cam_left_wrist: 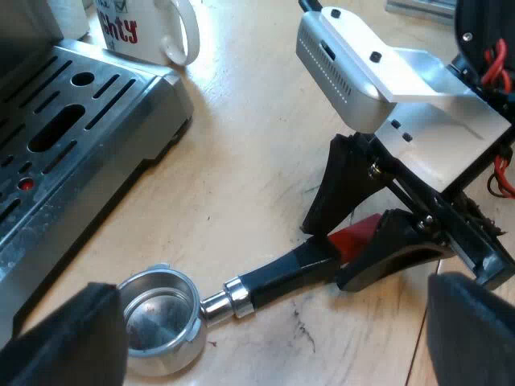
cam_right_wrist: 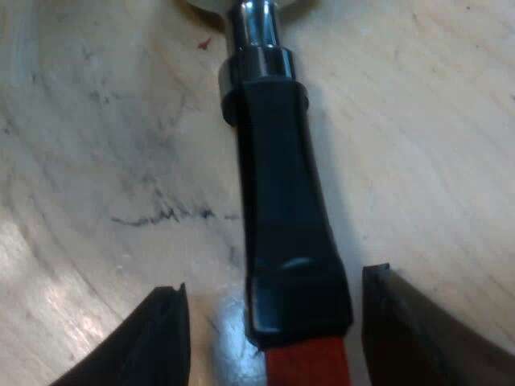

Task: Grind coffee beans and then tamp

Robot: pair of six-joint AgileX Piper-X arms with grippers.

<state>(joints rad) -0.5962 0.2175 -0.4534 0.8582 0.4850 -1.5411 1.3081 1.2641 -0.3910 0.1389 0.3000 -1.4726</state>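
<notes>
Grinding has not yet begun: the right end effector [cam_right_wrist: 273, 283], spread apart, straddles the dark red-ended handle [cam_right_wrist: 283, 201] of the metal holder [cam_left_wrist: 235, 295] lying loose on the wooden counter [cam_left_wrist: 249, 161], basket [cam_left_wrist: 159, 315] at its twelve o'clock; next it likely needs a square pinch and lift, while the left end effector [cam_left_wrist: 278, 285] hangs spread

**Two wrist views, one overlap**

The left wrist view looks down at a slant from farther off, taking in the machine [cam_left_wrist: 80, 137], the whole holder [cam_left_wrist: 161, 318] and the right hand [cam_left_wrist: 334, 249]. The right wrist view looks steeply down, close over the handle [cam_right_wrist: 282, 201]. Both share that handle and the counter [cam_left_wrist: 257, 161] under it.
</notes>
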